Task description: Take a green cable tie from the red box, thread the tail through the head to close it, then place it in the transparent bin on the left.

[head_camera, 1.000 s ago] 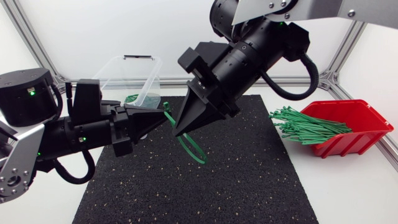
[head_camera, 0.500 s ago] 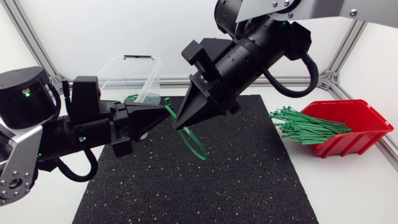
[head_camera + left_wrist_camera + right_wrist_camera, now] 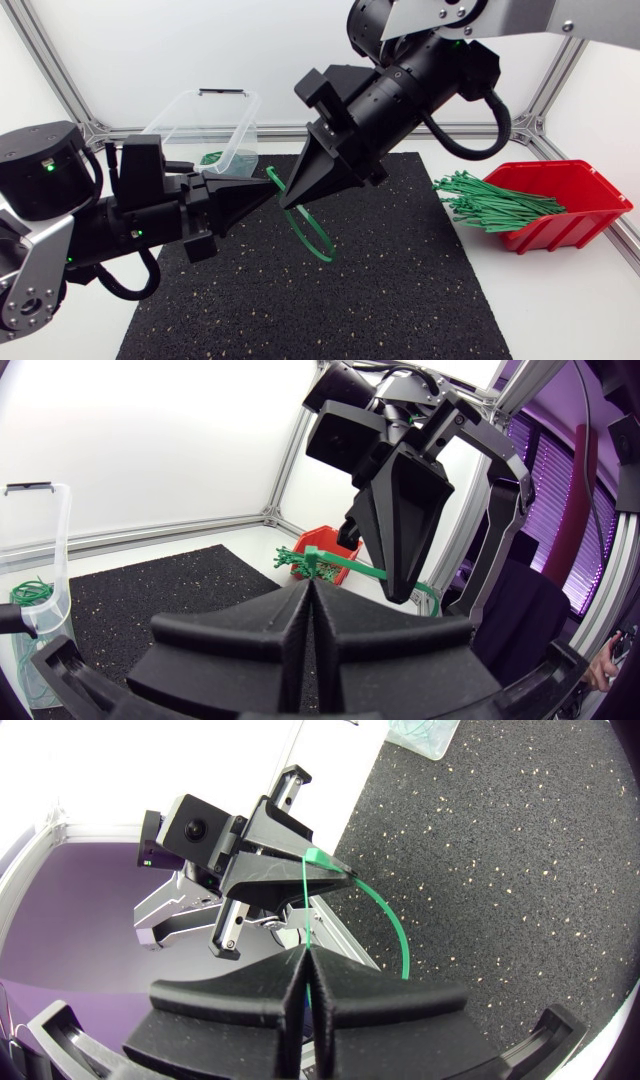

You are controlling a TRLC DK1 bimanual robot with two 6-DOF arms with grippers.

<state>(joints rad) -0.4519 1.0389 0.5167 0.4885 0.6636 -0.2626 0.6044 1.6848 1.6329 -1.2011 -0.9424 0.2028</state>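
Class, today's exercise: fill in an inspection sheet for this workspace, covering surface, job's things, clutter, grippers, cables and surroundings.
Surface: black speckled mat on a white table.
Job's things: green cable tie held in the air over the mat, its loop hanging down; red box at the right with loose ties spilling out; transparent bin at the back left, some green inside.
Clutter: nothing seen.
Grippers: left gripper and right gripper tip to tip, fingers of both shut on the tie.
Cables: black cable loops on both arms.
Surroundings: white walls in a metal frame; beyond them a window with blinds and a person's hand.
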